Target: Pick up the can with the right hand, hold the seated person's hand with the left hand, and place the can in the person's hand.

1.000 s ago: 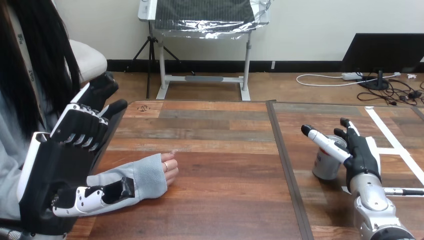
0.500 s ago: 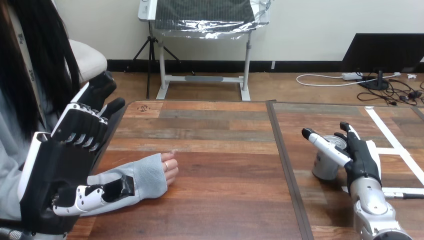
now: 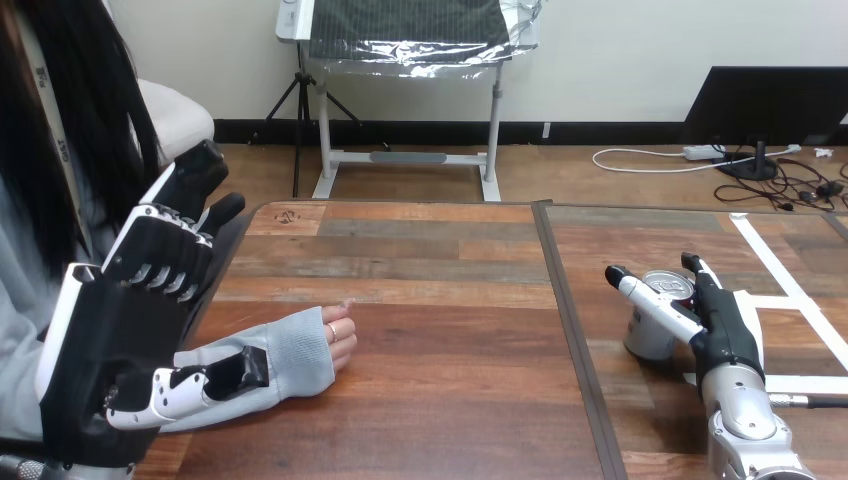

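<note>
Can (image 3: 645,336) upright on tabletop (image 3: 450,390) at lower right of frame, right hand (image 3: 722,322) spread wide beside it, thumb straight across its front, left hand (image 3: 95,345) open at lower left, over the sleeved wrist behind the person's hand (image 3: 339,338).

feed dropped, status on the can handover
Left robot hand open over the person's sleeved wrist. Right robot hand open around the can, upright on the table. Nothing between can and the person's hand.
</note>
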`<action>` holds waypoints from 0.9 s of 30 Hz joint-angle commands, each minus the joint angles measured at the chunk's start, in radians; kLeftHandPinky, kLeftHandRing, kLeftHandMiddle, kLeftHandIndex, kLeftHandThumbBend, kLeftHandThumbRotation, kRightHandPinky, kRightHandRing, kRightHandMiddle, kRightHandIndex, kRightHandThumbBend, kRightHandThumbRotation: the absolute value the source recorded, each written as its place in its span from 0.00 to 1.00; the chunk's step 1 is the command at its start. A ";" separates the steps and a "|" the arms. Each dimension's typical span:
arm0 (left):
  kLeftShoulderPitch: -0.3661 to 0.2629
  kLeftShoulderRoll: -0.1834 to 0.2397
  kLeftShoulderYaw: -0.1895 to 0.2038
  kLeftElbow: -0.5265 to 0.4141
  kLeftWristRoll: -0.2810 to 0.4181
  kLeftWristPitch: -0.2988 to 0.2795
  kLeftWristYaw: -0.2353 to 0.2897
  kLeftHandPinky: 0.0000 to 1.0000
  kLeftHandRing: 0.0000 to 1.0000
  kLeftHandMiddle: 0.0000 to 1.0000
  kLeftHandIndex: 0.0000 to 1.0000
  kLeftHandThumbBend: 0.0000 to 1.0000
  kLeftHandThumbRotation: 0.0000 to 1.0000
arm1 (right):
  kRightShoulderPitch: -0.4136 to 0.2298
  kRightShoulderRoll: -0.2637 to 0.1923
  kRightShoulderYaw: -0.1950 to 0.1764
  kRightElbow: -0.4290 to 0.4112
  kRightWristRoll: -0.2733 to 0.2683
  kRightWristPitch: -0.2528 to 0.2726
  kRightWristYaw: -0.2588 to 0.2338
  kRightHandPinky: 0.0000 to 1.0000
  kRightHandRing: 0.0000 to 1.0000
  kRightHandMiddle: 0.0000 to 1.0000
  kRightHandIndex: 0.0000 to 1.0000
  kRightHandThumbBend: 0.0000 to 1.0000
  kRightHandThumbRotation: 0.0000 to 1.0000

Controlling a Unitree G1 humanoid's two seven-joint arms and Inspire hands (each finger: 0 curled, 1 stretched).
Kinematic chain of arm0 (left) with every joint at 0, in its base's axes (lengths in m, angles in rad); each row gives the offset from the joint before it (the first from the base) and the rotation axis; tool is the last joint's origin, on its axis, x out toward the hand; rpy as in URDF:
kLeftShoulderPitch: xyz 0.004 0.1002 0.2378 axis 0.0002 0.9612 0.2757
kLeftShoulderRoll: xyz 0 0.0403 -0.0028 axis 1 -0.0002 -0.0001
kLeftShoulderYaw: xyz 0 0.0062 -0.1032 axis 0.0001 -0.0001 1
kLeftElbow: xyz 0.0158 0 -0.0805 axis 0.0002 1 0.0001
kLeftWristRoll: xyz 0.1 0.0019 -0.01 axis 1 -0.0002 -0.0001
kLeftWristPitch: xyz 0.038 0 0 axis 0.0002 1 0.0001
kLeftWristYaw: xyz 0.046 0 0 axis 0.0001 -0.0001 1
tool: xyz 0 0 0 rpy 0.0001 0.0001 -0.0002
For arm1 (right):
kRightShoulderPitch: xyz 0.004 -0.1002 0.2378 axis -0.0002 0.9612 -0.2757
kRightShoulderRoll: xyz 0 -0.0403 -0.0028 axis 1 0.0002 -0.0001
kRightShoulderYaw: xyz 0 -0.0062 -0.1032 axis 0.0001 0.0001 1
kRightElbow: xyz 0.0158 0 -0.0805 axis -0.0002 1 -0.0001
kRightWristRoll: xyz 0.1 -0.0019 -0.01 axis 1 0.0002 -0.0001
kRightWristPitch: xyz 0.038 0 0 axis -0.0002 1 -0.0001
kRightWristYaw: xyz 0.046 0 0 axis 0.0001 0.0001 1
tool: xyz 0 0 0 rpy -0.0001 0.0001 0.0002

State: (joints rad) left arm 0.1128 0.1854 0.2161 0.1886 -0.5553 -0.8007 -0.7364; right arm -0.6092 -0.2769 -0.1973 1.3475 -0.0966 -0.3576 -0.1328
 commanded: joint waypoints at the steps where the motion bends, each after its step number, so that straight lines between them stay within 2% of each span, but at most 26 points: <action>1: -0.059 0.011 0.001 -0.026 -0.023 -0.002 -0.019 0.94 0.98 0.97 0.90 1.00 0.31 | -0.023 0.001 0.015 -0.018 -0.012 -0.020 -0.017 0.74 0.85 0.90 0.96 1.00 0.46; 7: -0.071 0.010 0.005 -0.008 -0.037 -0.017 -0.048 0.94 0.99 0.97 0.90 1.00 0.31 | -0.018 -0.001 0.029 -0.016 -0.029 -0.014 -0.038 0.77 0.86 0.90 0.96 1.00 0.45; 11: -0.065 0.004 0.009 -0.012 -0.025 -0.020 -0.040 0.94 0.99 0.97 0.90 1.00 0.32 | -0.014 0.001 0.016 -0.014 -0.018 -0.013 -0.028 0.80 0.88 0.91 0.96 1.00 0.44; 14: -0.072 0.000 0.011 -0.002 -0.030 -0.032 -0.047 0.94 0.98 0.97 0.90 1.00 0.32 | -0.011 0.002 0.014 -0.014 -0.017 -0.013 -0.031 0.76 0.86 0.91 0.95 1.00 0.43; 19: -0.068 -0.002 0.009 -0.010 -0.023 -0.031 -0.038 0.93 0.97 0.96 0.90 1.00 0.33 | -0.005 0.003 0.010 -0.014 -0.014 -0.020 -0.029 0.75 0.85 0.91 0.95 1.00 0.41; 22: -0.057 -0.005 0.011 -0.022 -0.001 -0.034 -0.014 0.92 0.97 0.96 0.90 1.00 0.33 | -0.003 0.003 0.011 -0.013 -0.016 -0.017 -0.032 0.74 0.86 0.91 0.95 1.00 0.41; 25: -0.071 -0.001 0.006 -0.004 -0.037 -0.041 -0.053 0.92 0.98 0.96 0.90 1.00 0.33 | 0.000 0.001 0.011 -0.012 -0.017 -0.016 -0.032 0.75 0.86 0.91 0.95 1.00 0.40; 27: -0.051 -0.001 0.005 -0.031 -0.017 -0.010 -0.017 0.92 0.98 0.96 0.90 1.00 0.33 | 0.002 0.003 0.004 -0.012 -0.010 -0.018 -0.026 0.75 0.86 0.91 0.95 1.00 0.40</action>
State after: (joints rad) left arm 0.1067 0.1818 0.2163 0.1901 -0.5778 -0.8213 -0.7732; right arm -0.6037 -0.2774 -0.1914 1.3475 -0.1139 -0.3609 -0.1603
